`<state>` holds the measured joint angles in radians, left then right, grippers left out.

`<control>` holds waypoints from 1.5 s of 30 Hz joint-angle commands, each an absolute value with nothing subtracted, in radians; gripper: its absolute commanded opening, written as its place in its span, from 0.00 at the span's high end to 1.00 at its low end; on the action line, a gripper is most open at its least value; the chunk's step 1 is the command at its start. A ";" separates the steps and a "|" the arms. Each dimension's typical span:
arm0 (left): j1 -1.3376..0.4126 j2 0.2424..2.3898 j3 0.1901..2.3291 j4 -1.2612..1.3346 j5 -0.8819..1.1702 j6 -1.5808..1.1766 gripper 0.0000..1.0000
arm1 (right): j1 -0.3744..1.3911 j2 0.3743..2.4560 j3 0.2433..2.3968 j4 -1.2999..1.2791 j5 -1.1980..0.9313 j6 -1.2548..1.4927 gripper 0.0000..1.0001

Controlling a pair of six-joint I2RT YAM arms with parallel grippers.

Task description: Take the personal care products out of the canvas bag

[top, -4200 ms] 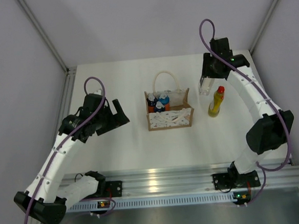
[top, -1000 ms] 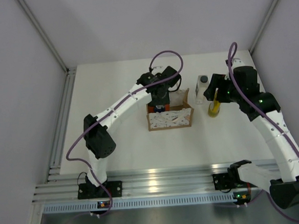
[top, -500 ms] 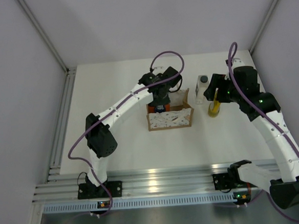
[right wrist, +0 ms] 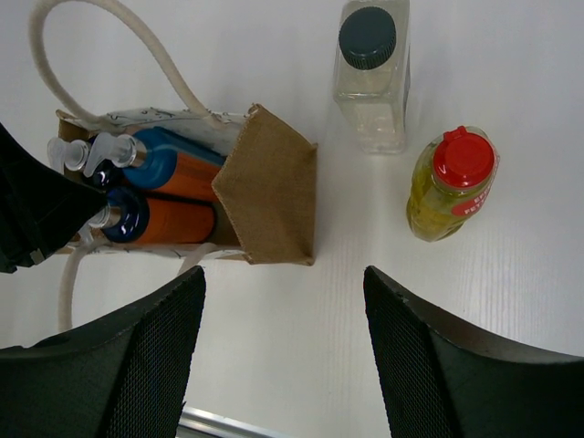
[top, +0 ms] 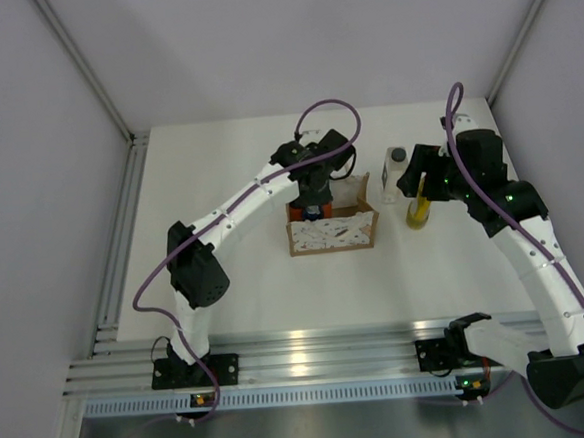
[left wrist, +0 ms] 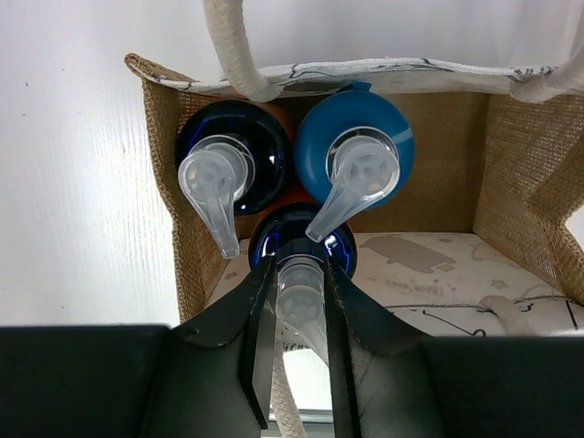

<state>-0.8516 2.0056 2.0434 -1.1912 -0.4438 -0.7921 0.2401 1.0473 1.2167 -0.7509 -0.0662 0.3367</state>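
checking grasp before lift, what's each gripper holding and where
Left gripper pinches the front orange bottle by its clear pump head; right gripper holds nothing.

White arms [top: 233,205], chunky black joints [top: 198,276], purple cable [top: 326,104] looping off each one; black fingers [left wrist: 219,319], the right pair [right wrist: 137,365] faced with mesh.

a robotics lab, set up as a closed test cell. a bare white bench [top: 246,282] is boxed in by plain pale grey panels [top: 260,41] held in slanting metal posts [top: 86,68]. along its near edge runs a ribbed aluminium rail [top: 321,349]. bolted to it are a white-and-black left arm [top: 236,205] and right arm [top: 541,262], with purple cables [top: 326,104] looping off them and small status lights [top: 196,397] at the bases.
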 commanded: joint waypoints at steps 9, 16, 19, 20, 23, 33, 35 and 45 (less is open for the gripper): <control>-0.856 1.944 2.122 -1.253 -0.414 -0.698 1.00 | 0.245 1.014 1.207 -0.755 -0.080 0.354 0.32; -0.856 1.890 2.129 -1.267 -0.402 -0.649 1.00 | 0.244 1.016 1.215 -0.755 -0.078 0.364 0.32; -0.856 1.873 2.155 -1.287 -0.403 -0.638 1.00 | 0.244 1.020 1.218 -0.755 -0.077 0.365 0.32; -0.856 1.864 2.161 -1.287 -0.402 -0.626 1.00 | 0.245 1.022 1.223 -0.755 -0.075 0.365 0.33; -0.854 1.849 2.197 -1.302 -0.382 -0.612 1.00 | 0.244 1.022 1.224 -0.756 -0.071 0.365 0.32; -0.853 1.815 2.312 -1.358 -0.351 -0.598 1.00 | 0.244 1.015 1.220 -0.756 -0.055 0.367 0.32; -0.850 1.799 2.336 -1.361 -0.357 -0.597 1.00 | 0.244 1.015 1.218 -0.756 -0.052 0.365 0.32; -0.778 1.714 2.413 -1.362 -0.359 -0.637 1.00 | 0.245 1.011 1.204 -0.756 -0.040 0.364 0.32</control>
<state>-0.8089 1.8172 2.3470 -1.3670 -0.3481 -0.6189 0.2401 1.0405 1.2034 -0.7551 -0.0528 0.3531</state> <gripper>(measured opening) 0.287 0.677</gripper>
